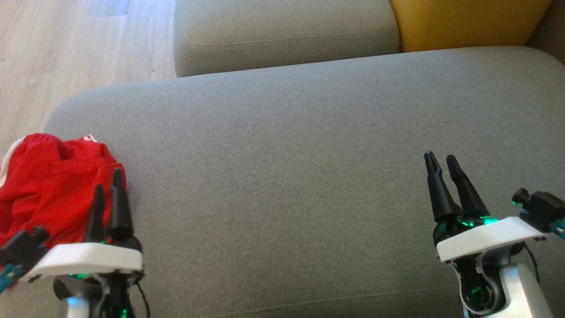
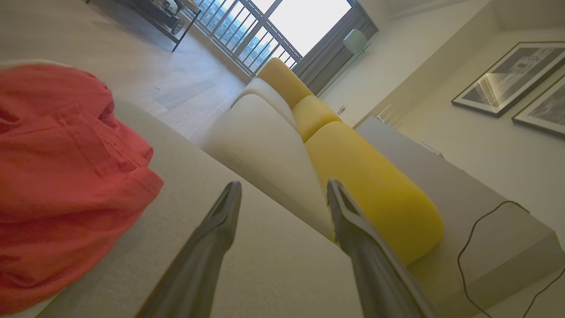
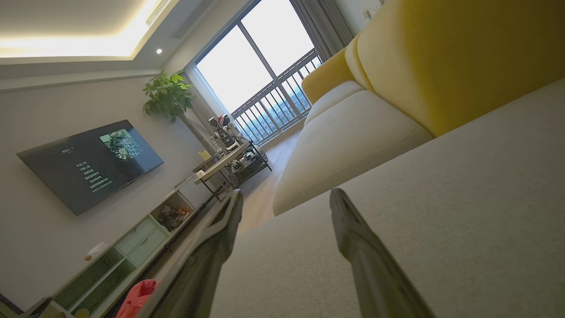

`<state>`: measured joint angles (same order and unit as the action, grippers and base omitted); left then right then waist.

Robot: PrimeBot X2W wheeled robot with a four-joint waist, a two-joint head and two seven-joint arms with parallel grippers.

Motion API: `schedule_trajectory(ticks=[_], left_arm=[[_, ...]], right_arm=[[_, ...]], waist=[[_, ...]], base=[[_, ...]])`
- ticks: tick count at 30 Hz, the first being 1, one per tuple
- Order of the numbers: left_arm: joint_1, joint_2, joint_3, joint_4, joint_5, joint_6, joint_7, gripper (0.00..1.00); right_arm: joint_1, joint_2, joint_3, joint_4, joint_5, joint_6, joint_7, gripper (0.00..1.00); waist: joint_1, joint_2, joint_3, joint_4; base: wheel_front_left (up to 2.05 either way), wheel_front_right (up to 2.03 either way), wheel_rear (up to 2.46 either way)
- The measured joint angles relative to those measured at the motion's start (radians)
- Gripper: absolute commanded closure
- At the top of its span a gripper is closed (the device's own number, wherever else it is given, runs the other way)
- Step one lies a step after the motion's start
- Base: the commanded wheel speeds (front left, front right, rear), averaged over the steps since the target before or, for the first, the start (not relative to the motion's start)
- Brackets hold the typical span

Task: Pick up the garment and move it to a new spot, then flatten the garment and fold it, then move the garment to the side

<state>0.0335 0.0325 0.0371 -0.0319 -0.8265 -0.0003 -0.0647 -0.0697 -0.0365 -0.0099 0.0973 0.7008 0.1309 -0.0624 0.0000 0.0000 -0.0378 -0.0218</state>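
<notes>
My left pincer (image 1: 107,180) gapes released, red garment (image 1: 44,176) bunched just to its left; pickup pending, I reckon: shift left, clench cloth.

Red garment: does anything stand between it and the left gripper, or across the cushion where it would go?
Nothing visible does. The open left gripper sits at the red garment's right edge, with no object between them. The grey cushion stretching toward the right gripper carries no other thing.
</notes>
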Motion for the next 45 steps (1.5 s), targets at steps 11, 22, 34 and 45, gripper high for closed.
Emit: schedule_trajectory(ticks=[11, 22, 34, 45], left_arm=[[0.011, 0.123, -0.222, 0.029, 0.249, 0.175, -0.030, 0.00], [0.013, 0.214, -0.396, 0.098, 0.360, 0.336, -0.061, 0.00], [-0.007, 0.272, -0.519, 0.064, 0.466, 0.470, -0.093, 0.00], [-0.024, 0.318, -0.613, 0.015, 0.554, 0.590, -0.127, 0.00]], right_arm=[[0.002, -0.001, 0.031, 0.030, -0.134, 0.000, -0.027, 0.00], [0.003, -0.001, 0.036, 0.080, -0.291, 0.000, -0.063, 0.00], [0.003, -0.002, 0.022, 0.086, -0.423, 0.000, -0.095, 0.00], [0.003, -0.002, 0.048, 0.084, -0.546, 0.000, -0.129, 0.00]], waist=[[0.0000, 0.0000, -0.009, -0.008], [0.0000, 0.0000, -0.019, -0.018], [0.0000, 0.0000, -0.026, -0.024], [0.0000, 0.0000, -0.032, -0.025]], base=[[0.00, 0.00, 0.00], [0.00, 0.00, 0.00], [0.00, 0.00, 0.00], [0.00, 0.00, 0.00]])
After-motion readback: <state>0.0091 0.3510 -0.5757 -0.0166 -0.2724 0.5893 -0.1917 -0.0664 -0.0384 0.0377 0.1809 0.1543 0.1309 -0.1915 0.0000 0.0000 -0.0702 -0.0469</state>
